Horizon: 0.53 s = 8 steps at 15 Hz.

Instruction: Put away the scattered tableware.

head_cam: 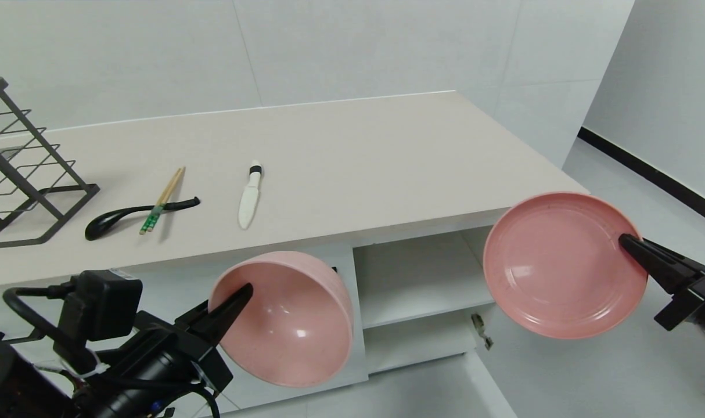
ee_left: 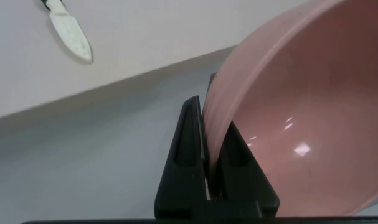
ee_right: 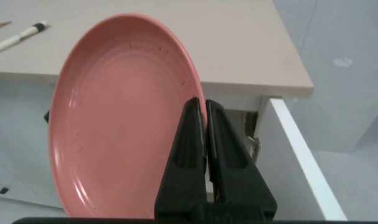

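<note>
Left end of counter (head_cam: 387, 157): wire rack (head_cam: 15, 162). Toward the front edge: black spoon (head_cam: 126, 216), chopsticks (head_cam: 162, 200) lying across its handle; white knife (head_cam: 250, 197) just apart. Below the front edge, my left gripper (head_cam: 245, 290) is clamped on the rim of the pink bowl (head_cam: 294, 325), held on edge. Off the right front corner, my right gripper (head_cam: 625, 239) pinches the pink plate (head_cam: 561, 267) by its rim, tipped upright before the open cabinet shelves (head_cam: 422, 278)
</note>
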Available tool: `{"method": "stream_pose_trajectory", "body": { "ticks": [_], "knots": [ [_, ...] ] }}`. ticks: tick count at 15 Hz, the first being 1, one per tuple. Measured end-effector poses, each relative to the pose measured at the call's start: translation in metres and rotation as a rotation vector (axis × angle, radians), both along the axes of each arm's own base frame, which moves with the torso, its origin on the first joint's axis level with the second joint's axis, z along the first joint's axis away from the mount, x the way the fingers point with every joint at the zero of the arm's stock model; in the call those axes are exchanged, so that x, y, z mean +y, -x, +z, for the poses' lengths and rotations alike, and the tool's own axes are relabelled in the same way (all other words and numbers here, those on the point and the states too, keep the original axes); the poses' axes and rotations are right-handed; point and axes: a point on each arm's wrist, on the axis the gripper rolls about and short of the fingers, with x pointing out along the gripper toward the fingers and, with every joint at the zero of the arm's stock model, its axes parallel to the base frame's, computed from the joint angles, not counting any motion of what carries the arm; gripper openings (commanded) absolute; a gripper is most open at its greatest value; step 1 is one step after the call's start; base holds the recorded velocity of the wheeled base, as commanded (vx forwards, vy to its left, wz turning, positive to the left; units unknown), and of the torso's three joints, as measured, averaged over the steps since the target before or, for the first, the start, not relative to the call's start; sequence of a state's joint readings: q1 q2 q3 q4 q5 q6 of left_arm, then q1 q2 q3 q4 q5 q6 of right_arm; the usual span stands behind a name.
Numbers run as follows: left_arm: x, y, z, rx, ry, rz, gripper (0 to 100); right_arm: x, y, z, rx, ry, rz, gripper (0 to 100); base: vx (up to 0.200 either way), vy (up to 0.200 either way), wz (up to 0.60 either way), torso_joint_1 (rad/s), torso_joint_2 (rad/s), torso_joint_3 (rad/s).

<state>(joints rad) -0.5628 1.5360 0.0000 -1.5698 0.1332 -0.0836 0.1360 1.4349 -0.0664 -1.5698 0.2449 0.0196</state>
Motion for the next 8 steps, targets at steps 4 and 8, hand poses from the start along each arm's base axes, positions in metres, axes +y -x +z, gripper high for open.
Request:
{"method": "stream_pose_trajectory", "body": {
  "ticks": [4,8],
  "knots": [
    [-0.0001,-0.0001,-0.0002,0.001,-0.001,0.000,0,0.0001,0.0003,-0.0013,0.006,0.002,0.000,0,0.000,0.000,0.00,-0.251,0.48,0.226],
    [0.0000,0.0000,-0.0001,0.001,-0.001,0.000,0,0.0000,0.0005,-0.0017,0.008,0.002,0.001,0,0.000,0.000,0.00,-0.244,0.45,0.185]
  ]
}}
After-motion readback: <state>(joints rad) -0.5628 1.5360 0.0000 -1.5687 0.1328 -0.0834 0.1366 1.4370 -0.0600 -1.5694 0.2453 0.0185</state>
